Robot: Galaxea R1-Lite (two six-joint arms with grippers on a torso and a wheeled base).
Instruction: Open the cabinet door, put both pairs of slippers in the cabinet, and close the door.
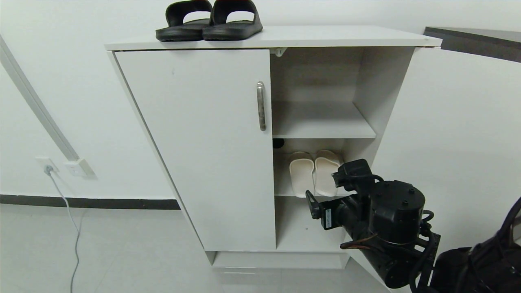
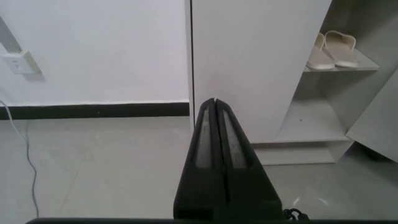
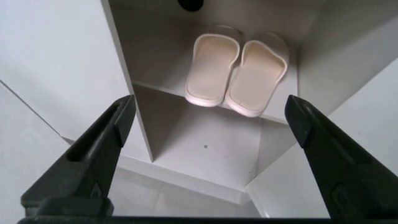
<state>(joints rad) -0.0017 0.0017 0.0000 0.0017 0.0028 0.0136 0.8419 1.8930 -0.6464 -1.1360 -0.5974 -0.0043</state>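
The white cabinet [image 1: 268, 38] has its left door [image 1: 195, 146] closed and its right door [image 1: 456, 138] swung wide open. A pair of black slippers [image 1: 209, 20] sits on the cabinet top at the left. A pair of white slippers [image 1: 315, 173] [image 3: 239, 68] [image 2: 334, 48] lies side by side on the middle shelf. My right gripper [image 3: 210, 102] is open in front of that shelf, just outside the cabinet, with nothing between its fingers. My left gripper [image 2: 214, 109] is shut and empty, held level in front of the closed door's left edge.
The upper shelf [image 1: 321, 122] and bottom shelf [image 1: 301, 232] are bare. A metal handle [image 1: 261, 106] runs down the closed door's edge. A wall socket with a cable [image 1: 49, 167] sits at the left. A dark tabletop [image 1: 476, 38] stands behind the open door.
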